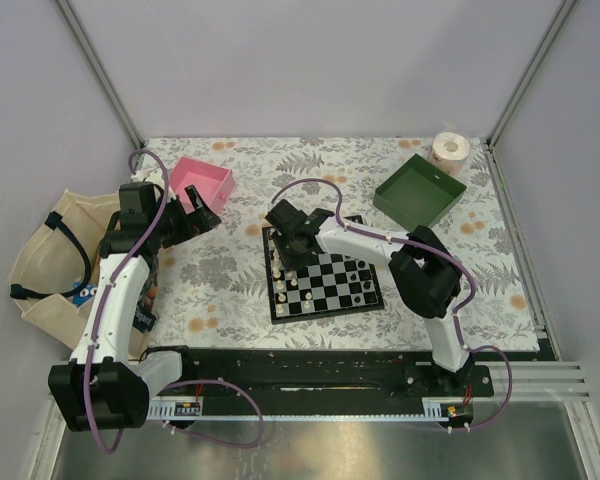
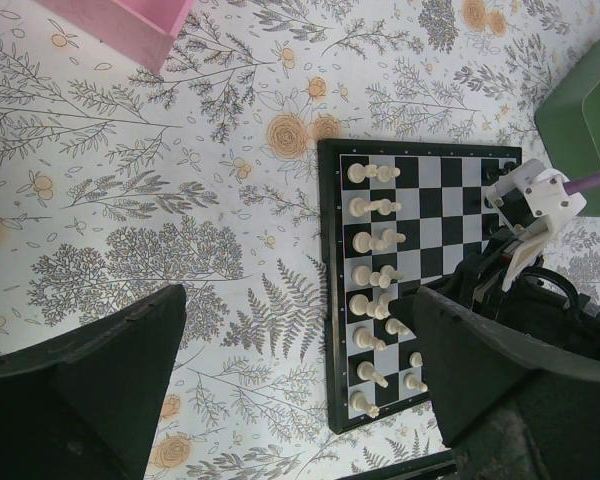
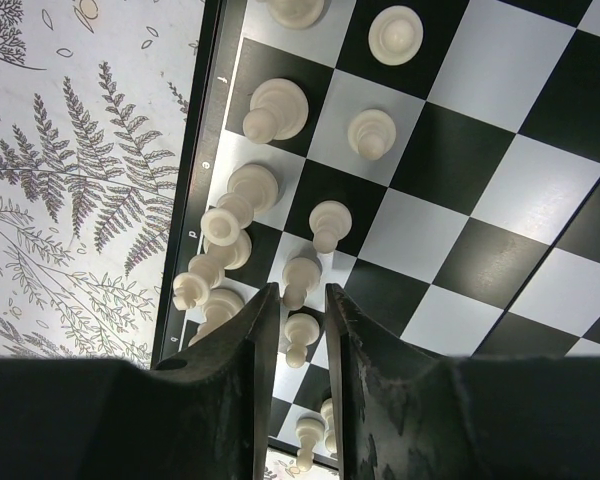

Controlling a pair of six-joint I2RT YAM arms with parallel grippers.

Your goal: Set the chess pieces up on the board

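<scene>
Cream chessmen line two board files; right end effector narrowly straddles one pawn, left end effector gapes wide.

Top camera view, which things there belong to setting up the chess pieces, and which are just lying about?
For the job:
the board
the white chess pieces standing along one edge of it

Just lying about:
the pink tray
the green tray
the pale roll at the far right corner
the cloth bag on the left
</scene>
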